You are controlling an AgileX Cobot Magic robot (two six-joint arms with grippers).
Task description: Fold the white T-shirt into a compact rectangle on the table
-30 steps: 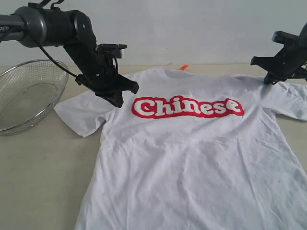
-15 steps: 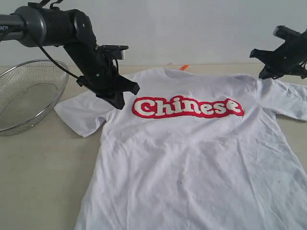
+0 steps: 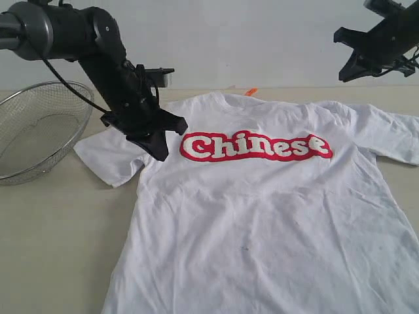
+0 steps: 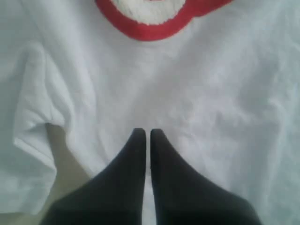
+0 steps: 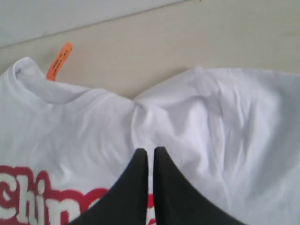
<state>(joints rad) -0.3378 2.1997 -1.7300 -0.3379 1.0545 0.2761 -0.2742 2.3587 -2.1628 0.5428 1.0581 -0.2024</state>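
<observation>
The T-shirt [image 3: 262, 209] lay face up and spread on the bench [image 3: 59, 248], collar toward the far edge, with its hem out of view. The left gripper [image 3: 160, 152] hung low over the shoulder by the sleeve [image 3: 108, 154], pressed together and empty. Its tips were clear of the cloth. The right gripper [image 3: 343, 72] was also pressed together and empty, well above the other shoulder.

Going down shut would likely have shoved the cloth into a ridge rather than taking it. A shallow pinch could have caught only the top layer, leaving the back panel behind and spoiling the fold. Because the two grippers stood at unequal heights, an uneven lift might have skewed the shirt. The basket [image 3: 13, 173] sat near the sleeve, where a swinging arm or trailing cloth could have snagged it.

The shirt looked like thin, soft cotton, limp and softly creased, bunched a little at the shoulder seam. The lettering [image 3: 255, 146] was rounded, white inside a thick red outline. A small orange tag [image 5: 59, 61] stuck out from the collar. The basket was a fine metal mesh bowl with a wire rim, and the bench was pale and matte.
</observation>
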